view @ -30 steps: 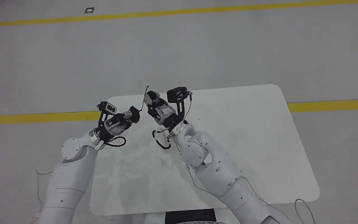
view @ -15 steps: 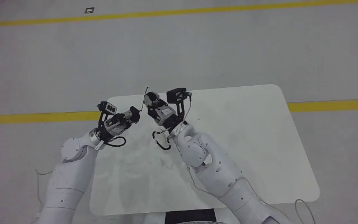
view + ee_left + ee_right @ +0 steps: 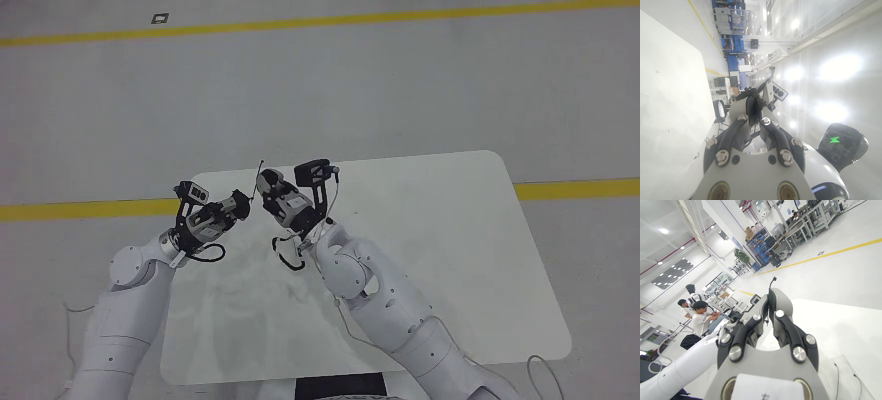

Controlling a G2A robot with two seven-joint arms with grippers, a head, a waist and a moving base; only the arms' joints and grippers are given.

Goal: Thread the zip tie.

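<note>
While its head end pokes out past the fingertips, the thin black plastic zip tie [image 3: 771, 284] is clamped in the right end effector [image 3: 769, 296], held up over the white bench [image 3: 440, 250]. Just beside it, the left end effector [image 3: 752, 98] is closed too, with something black and unclear at its tips.

No readable words or numbers anywhere. Signs only: green bolt-shaped mark [image 3: 833, 140] on a black glossy housing [image 3: 848, 151] in left wrist view; white label [image 3: 768, 386] at the base of the right gripper [image 3: 769, 306], dark mark on it cut by the frame edge (can't tell which character); small square floor marker [image 3: 160, 18] well past the far edge of the tabletop [image 3: 450, 230], pattern too small; blue wall placards [image 3: 734, 239], print illegible
</note>
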